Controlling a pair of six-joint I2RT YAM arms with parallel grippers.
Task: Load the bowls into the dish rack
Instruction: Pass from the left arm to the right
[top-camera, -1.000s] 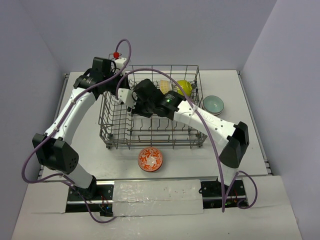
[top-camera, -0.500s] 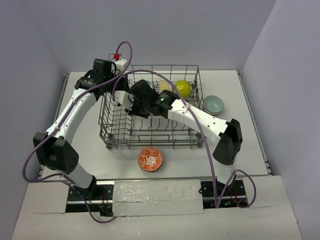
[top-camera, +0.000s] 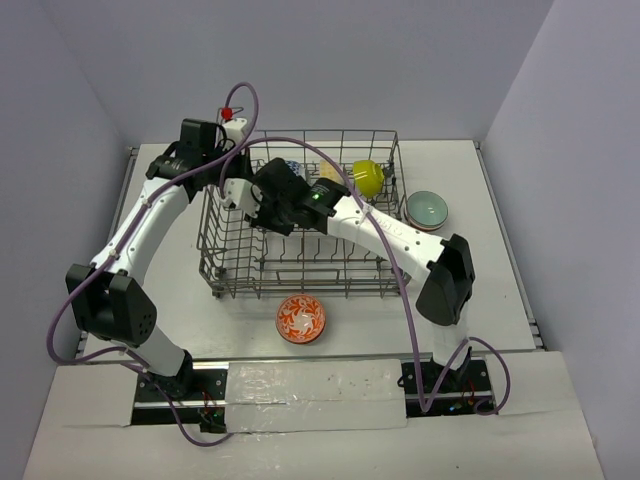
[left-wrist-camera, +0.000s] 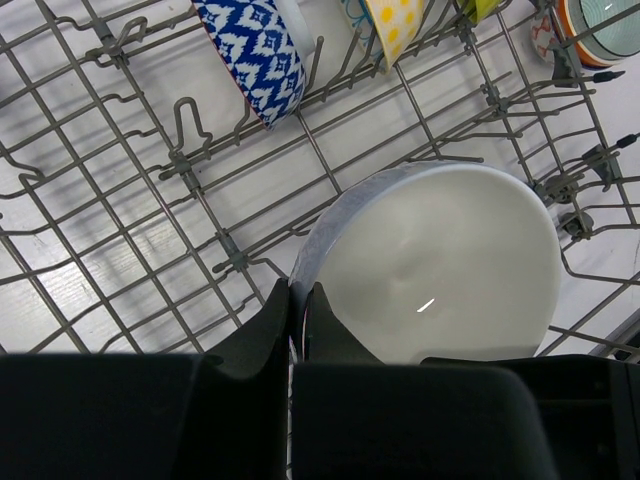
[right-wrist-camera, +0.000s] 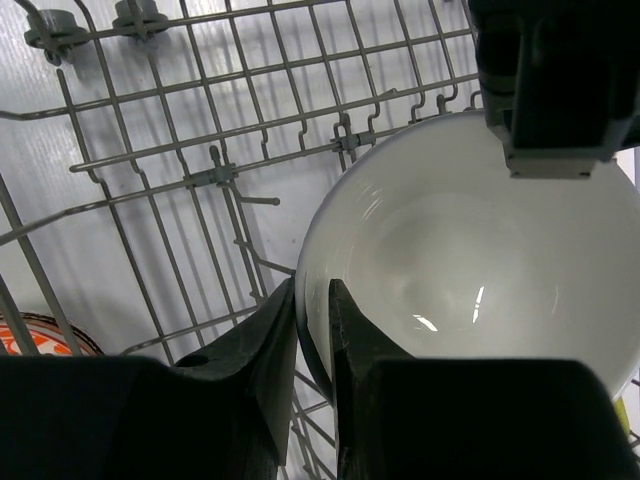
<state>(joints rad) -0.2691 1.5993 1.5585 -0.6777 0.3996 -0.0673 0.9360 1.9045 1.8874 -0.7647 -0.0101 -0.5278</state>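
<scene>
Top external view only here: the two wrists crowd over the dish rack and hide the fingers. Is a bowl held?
Observer: Yes. The left fingers are shut on the rim of a white bowl, inside the dish rack.
Operator: And the right?
Observer: The right fingers pinch the same bowl's rim, opposite the left ones.
Operator: Anything close by?
Observer: A blue patterned bowl stands on edge in the tines beyond it, not touching.

White table (top-camera: 500, 290), pale lilac walls (top-camera: 400, 60) on 3 sides, even light
</scene>
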